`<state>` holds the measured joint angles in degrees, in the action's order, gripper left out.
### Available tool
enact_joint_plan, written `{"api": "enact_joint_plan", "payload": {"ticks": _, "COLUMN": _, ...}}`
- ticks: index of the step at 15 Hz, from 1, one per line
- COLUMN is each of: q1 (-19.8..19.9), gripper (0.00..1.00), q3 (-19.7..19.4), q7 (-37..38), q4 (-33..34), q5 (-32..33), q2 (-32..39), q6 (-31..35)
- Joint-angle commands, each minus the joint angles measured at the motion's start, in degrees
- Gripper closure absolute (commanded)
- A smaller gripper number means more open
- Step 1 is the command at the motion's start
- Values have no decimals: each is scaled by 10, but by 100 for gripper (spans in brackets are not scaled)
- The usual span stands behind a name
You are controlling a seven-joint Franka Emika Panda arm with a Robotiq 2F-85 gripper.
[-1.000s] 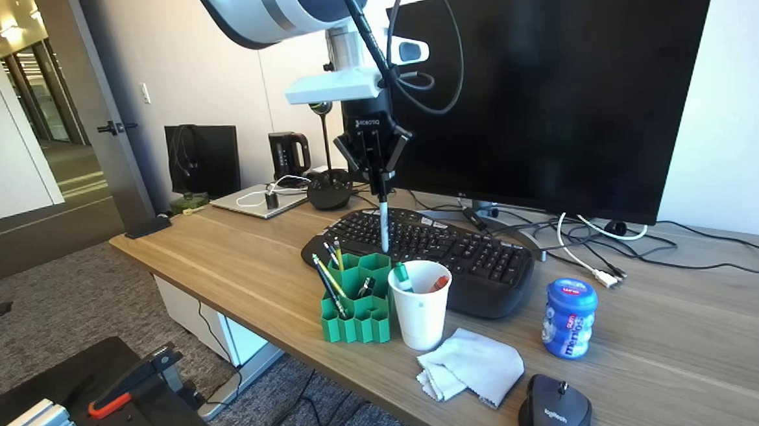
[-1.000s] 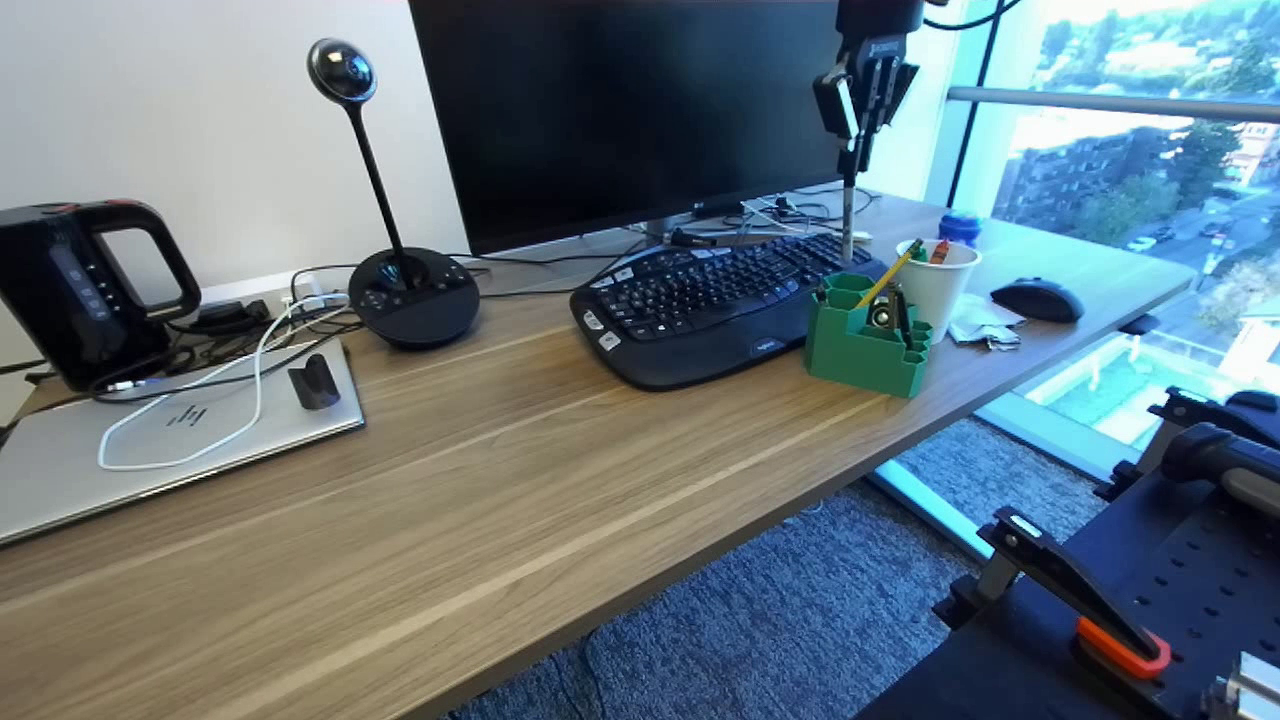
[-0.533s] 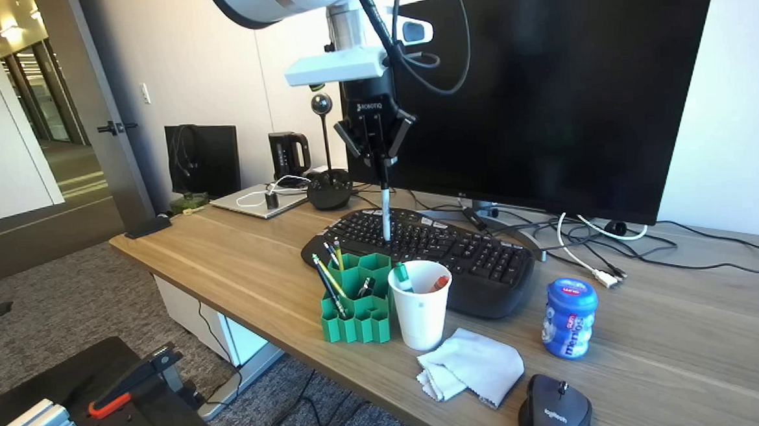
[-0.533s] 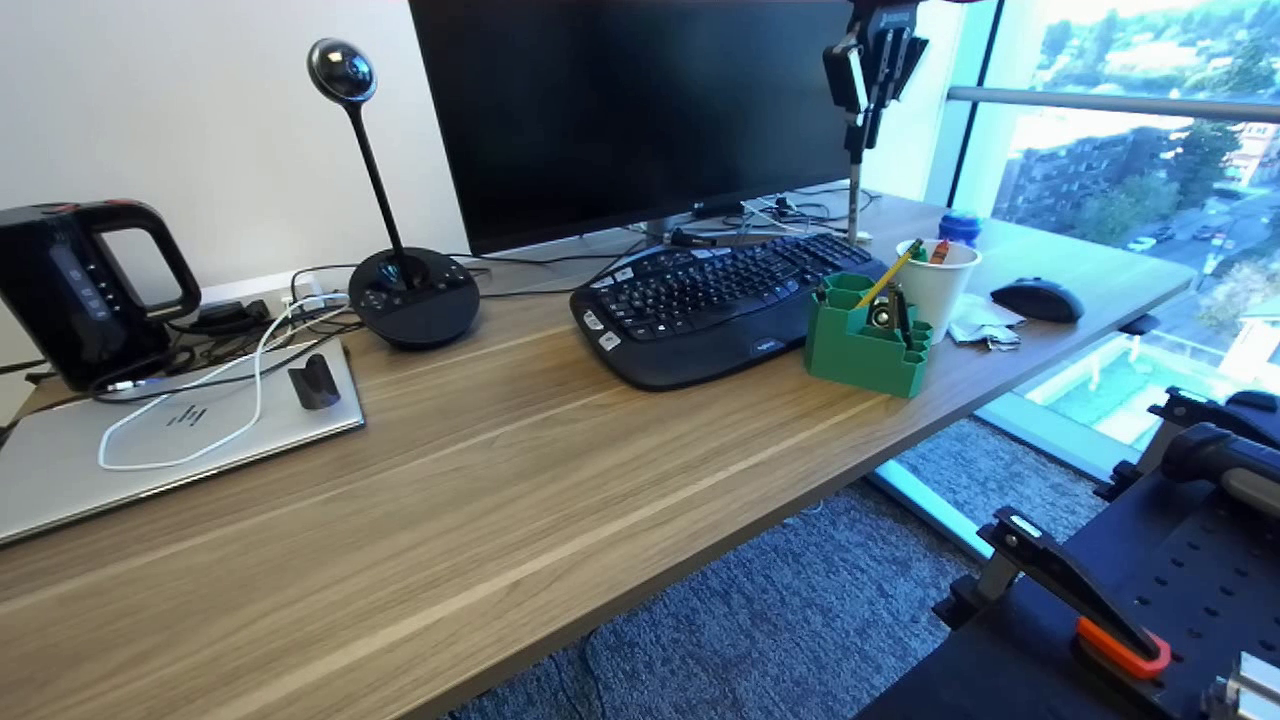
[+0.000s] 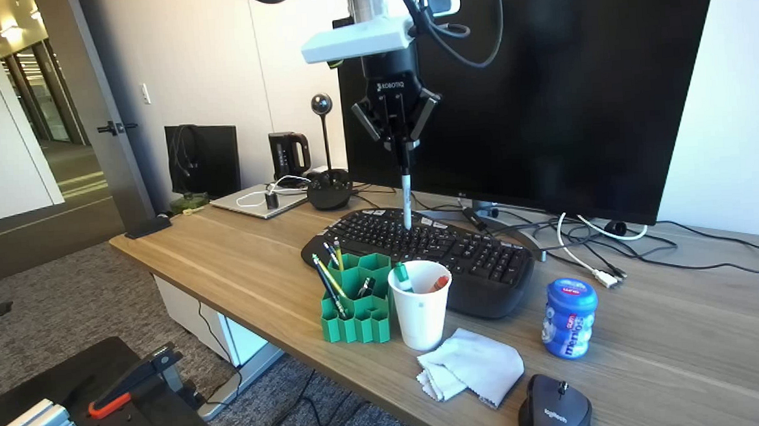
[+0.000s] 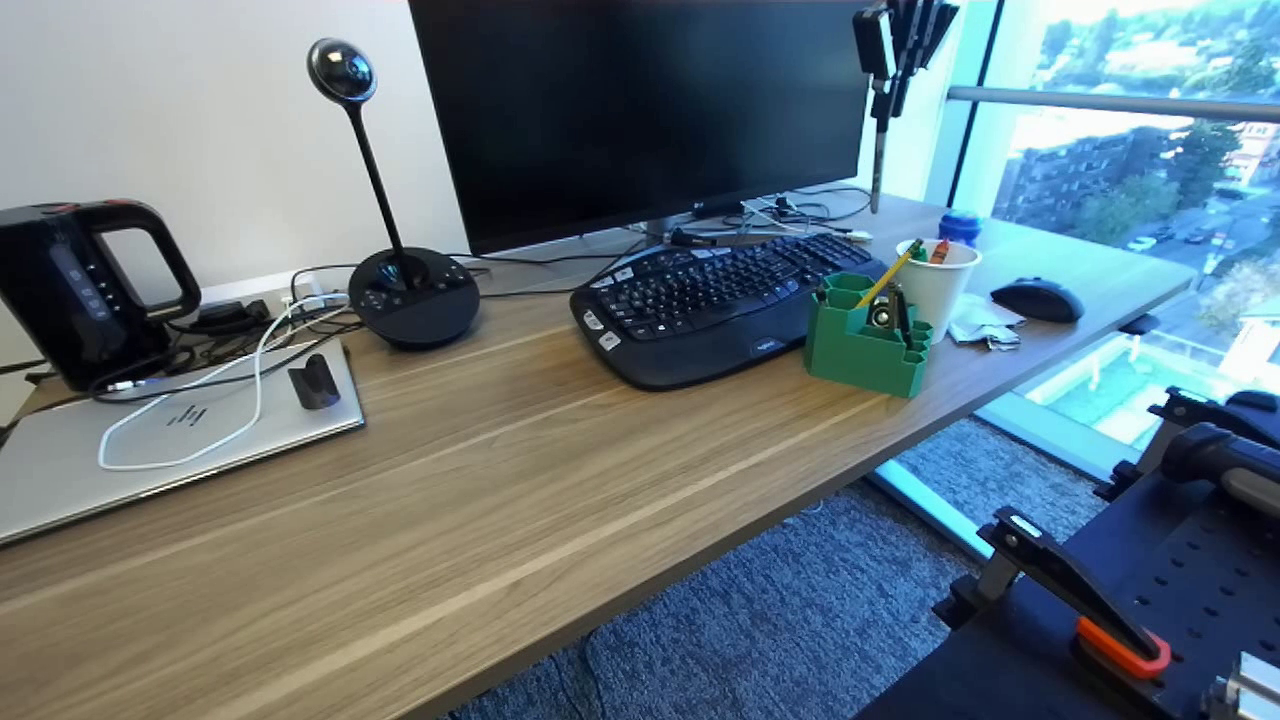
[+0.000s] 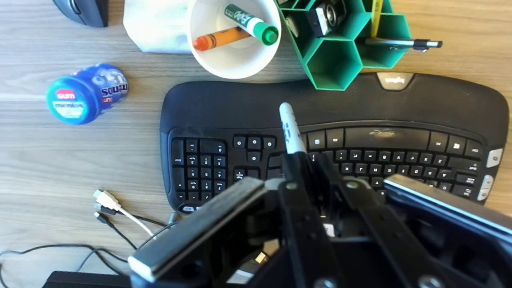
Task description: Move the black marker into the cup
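Note:
My gripper (image 5: 405, 167) is shut on the black marker (image 5: 407, 202) and holds it upright, tip end down, above the keyboard. The marker's visible lower part is whitish-grey with dark lettering; its upper part is hidden between the fingers. The gripper (image 6: 881, 106) and marker (image 6: 878, 172) also show in an exterior view, and the marker (image 7: 291, 128) in the wrist view. The white cup (image 5: 422, 321) stands upright on the desk, nearer the front edge than the marker. In the wrist view the cup (image 7: 236, 69) holds a green marker (image 7: 250, 24) and an orange crayon (image 7: 221, 39).
A green pen holder (image 5: 358, 328) with pens stands right beside the cup. The black keyboard (image 5: 487, 292) lies behind them. A grey cloth (image 5: 475, 367), a mouse (image 5: 554, 408) and a blue gum container (image 5: 570, 320) are nearby. A large monitor (image 5: 542, 94) stands behind the keyboard.
My gripper has risen and moved to the right in both exterior views, with the marker still in it. The cup and the other desk items have not moved.

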<state>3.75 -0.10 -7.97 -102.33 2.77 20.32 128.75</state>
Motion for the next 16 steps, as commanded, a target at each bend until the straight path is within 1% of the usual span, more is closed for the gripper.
{"api": "enact_joint_plan", "payload": {"ticks": 1, "q1": 11, "gripper": 96, "q3": -12, "q7": -26, "q4": -1, "q5": 4, "q2": -17, "q6": -25}}
{"api": "enact_joint_plan", "payload": {"ticks": 5, "q1": 20, "gripper": 96, "q3": -28, "q7": -57, "q4": -20, "q5": 27, "q2": -36, "q6": -60}}
{"api": "enact_joint_plan", "payload": {"ticks": 8, "q1": 26, "gripper": 96, "q3": -32, "q7": -74, "q4": -24, "q5": 31, "q2": -41, "q6": -83}}
{"api": "enact_joint_plan", "payload": {"ticks": 13, "q1": 26, "gripper": 96, "q3": -28, "q7": -105, "q4": -49, "q5": 32, "q2": -37, "q6": -62}}
{"api": "enact_joint_plan", "payload": {"ticks": 16, "q1": 24, "gripper": 96, "q3": -25, "q7": -109, "q4": -50, "q5": 28, "q2": -24, "q6": -52}}
